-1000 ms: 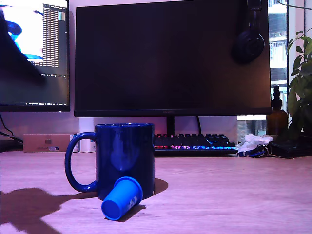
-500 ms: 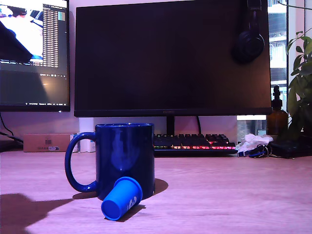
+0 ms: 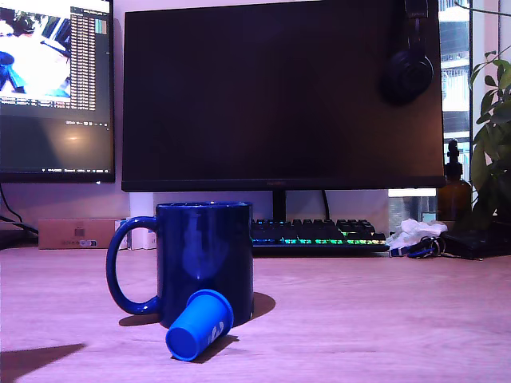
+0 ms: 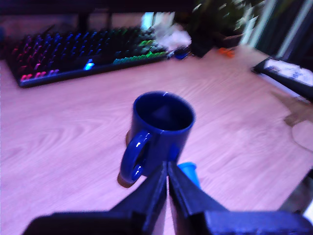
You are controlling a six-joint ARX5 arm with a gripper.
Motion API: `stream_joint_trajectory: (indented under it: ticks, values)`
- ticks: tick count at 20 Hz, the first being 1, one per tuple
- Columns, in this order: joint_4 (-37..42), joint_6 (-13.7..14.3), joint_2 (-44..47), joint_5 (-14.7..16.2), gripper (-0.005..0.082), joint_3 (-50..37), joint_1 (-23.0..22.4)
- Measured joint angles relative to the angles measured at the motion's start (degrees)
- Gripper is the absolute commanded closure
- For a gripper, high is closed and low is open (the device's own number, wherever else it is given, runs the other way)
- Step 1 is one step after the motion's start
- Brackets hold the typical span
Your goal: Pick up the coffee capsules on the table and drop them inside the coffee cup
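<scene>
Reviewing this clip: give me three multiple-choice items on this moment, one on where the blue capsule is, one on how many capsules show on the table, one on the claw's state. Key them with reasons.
1. Where does the blue capsule lie?
A. Against the foot of the coffee cup, on the camera side
B. On the keyboard
C. Beside the plant

2. How many capsules are visible on the table?
A. Three
B. One
C. None

3. How is the claw?
A. Shut on the capsule
B. Wide open
C. Shut, holding nothing

Key:
1 A, the exterior view shows it on its side in front of the cup's base.
2 B, only the blue one shows in either view; the cup's inside is too dark in the wrist view to judge.
3 C, the wrist view shows the fingers meeting with nothing between them, short of the cup.
</scene>
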Motion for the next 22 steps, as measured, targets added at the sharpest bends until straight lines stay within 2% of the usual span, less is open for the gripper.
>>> stream_joint_trajectory:
  ticks: [2, 4, 5, 6, 8, 13, 16, 18, 20, 22]
  values:
    - [0.13, -1.07, -0.02, -1.42, 0.0791, 0.0, -1.44]
    - [0.17, -3.21, -0.02, -4.11, 0.0791, 0.0, -3.23]
    - [0.22, -3.3, -0.02, -5.51, 0.0791, 0.0, -4.15]
    - [0.31, -5.18, -0.02, -6.51, 0.0791, 0.0, -5.03]
    - [2.08, -7.1, -0.02, -8.35, 0.0791, -0.2, -6.86]
    - [6.29, -9.6, 0.96, -11.96, 0.0791, -1.84, -12.61]
    - [12.41, -11.17, 6.19, -14.34, 0.0791, -1.86, -16.61]
    - [15.17, -12.55, 10.69, -17.59, 0.0791, -1.86, -19.54]
    - [17.05, -12.7, 15.54, -19.45, 0.0791, -1.86, -22.49]
    - [18.99, -12.76, 19.71, -23.93, 0.079, -1.88, -25.53]
